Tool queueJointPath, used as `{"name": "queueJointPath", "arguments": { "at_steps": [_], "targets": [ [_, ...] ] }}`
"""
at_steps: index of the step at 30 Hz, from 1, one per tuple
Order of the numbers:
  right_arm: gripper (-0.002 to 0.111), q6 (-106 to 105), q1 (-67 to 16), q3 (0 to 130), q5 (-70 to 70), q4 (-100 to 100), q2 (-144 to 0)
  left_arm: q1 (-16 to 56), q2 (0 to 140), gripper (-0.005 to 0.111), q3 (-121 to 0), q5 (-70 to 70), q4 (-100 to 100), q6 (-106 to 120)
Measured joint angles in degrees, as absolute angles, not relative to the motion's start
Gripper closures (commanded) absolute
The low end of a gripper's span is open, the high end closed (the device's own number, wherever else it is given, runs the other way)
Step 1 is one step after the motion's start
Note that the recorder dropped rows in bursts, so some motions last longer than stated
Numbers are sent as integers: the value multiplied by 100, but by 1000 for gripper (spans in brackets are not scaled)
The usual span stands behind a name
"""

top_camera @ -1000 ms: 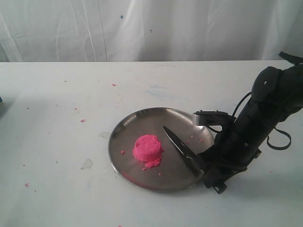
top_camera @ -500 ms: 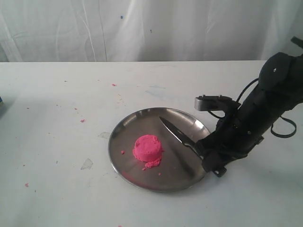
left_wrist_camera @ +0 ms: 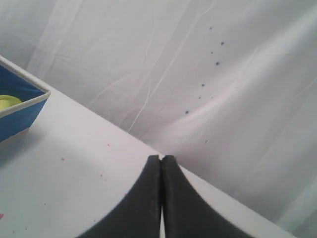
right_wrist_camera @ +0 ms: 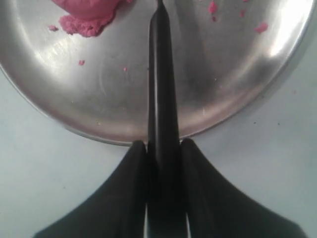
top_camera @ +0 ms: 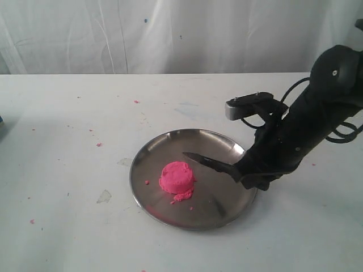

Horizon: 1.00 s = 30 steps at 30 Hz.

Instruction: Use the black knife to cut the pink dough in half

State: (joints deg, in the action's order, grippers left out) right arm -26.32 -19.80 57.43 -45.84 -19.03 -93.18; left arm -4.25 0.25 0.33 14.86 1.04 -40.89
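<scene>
A white cloth (top_camera: 170,34) hangs behind a pale counter (top_camera: 68,170) that fills most of the exterior view. The black right arm (top_camera: 317,113) leans in from the right edge, with a small grey camera box (top_camera: 247,106) on its wrist.

A round steel plate (top_camera: 218,198) lies flat on the counter, just right of the middle. The arm's end hangs over the plate's right rim. The right jaws are clamped on the black knife (top_camera: 210,163) at its handle. In the right wrist view the two black fingers (right_wrist_camera: 131,188) press against either side of the knife (right_wrist_camera: 159,74), which runs straight out over the plate (right_wrist_camera: 237,74).

In the exterior view the blade is raised clear of the plate and nearly level, its point aimed left. The point is close to the upper right of the pink dough (top_camera: 177,178) but apart from it. The dough is one uncut rounded mound, sitting left of the plate's centre (a small lump (top_camera: 182,196) trails from its near side).

The left jaws appear only in the left wrist view, pressed together tip to tip above the counter, near a blue tray (left_wrist_camera: 20,106) with something yellow (left_wrist_camera: 7,101) in it.

Tiny pink crumbs (top_camera: 99,144) dot the counter and the plate.
</scene>
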Motion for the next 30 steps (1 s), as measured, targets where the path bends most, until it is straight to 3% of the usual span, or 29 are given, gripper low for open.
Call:
{"name": "queueJointPath", "arguments": {
  "at_steps": [6, 14, 17, 23, 30],
  "targets": [
    [108, -1981, -2364, 5743, -4390, -902, -9328, -414, 25, 107, 33, 1585, -796, -4339],
    [108, -712, -2918, 5743, -4106, 647, -9169, -140, 135, 107, 33, 1866, -5933, -8361],
    [108, -398, -3010, 5743, -3935, 1051, -9047, -44, 404, 107, 33, 2122, -6975, -9333],
    [108, -79, -3091, 5743, -3869, 1389, -8571, 58, 1071, 107, -67, 2041, -7436, -9692],
    [108, 91, -3091, 5743, -3869, 1424, -7692, 55, 2058, 107, -974, 1987, -7470, -9705]
  ]
}}
